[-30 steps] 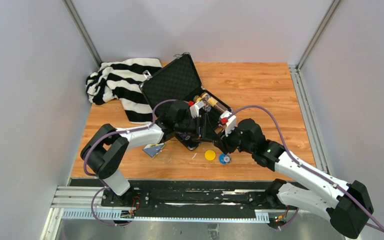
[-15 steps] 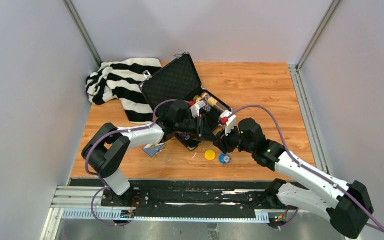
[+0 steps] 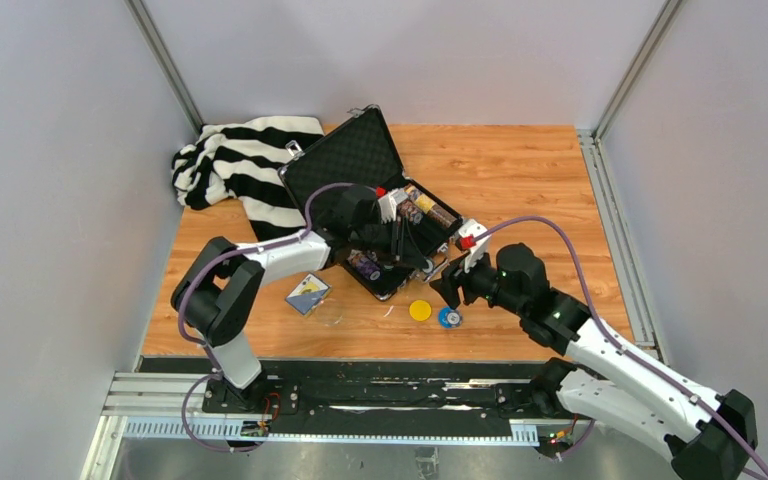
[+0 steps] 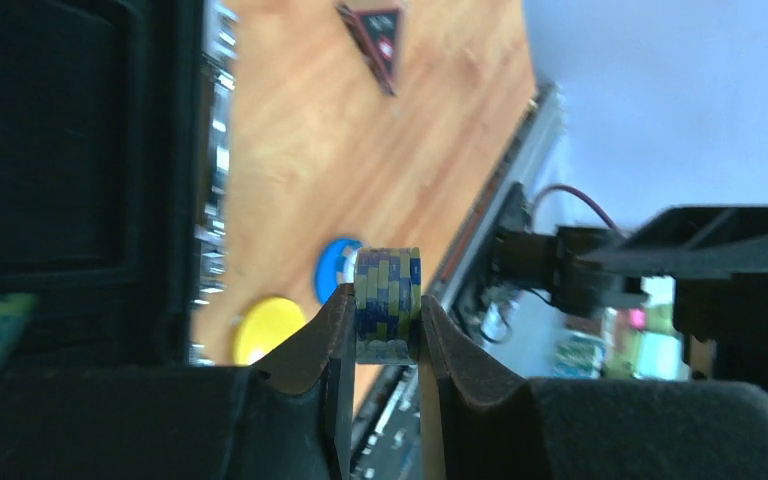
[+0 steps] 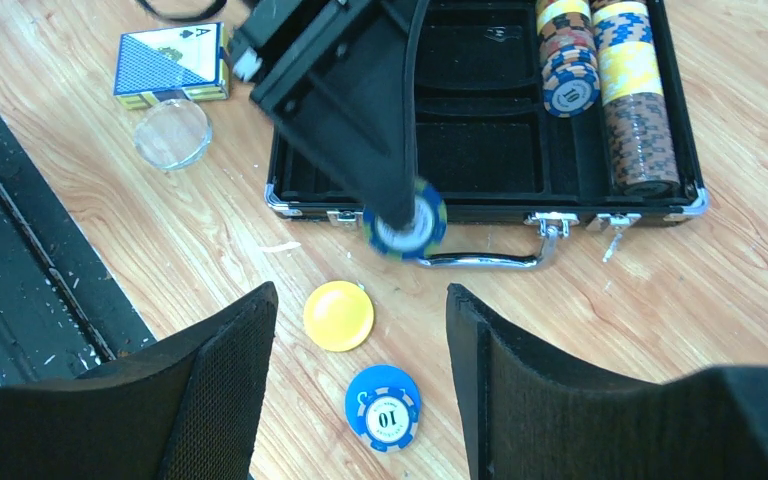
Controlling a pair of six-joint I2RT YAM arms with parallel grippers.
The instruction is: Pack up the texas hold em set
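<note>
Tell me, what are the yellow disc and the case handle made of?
The yellow disc looks like smooth, fairly matte plastic: its colour is flat and even. The case handle looks like polished metal, maybe chrome-plated: it is silvery with bright glints.

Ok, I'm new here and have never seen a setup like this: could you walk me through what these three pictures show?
These are two robot arms bolted to a wooden table, each ending in a two-finger gripper. One picture looks down from above; the other two come from cameras on each wrist. On the table: an open black hard case with rows of poker chips inside, a black-and-white striped cloth, a blue card box, a clear disc, a yellow disc and a blue chip marked 10. The left gripper pinches a short blue-and-yellow chip stack near the case's front edge. The right gripper is open and empty, hovering near the yellow disc.
</note>
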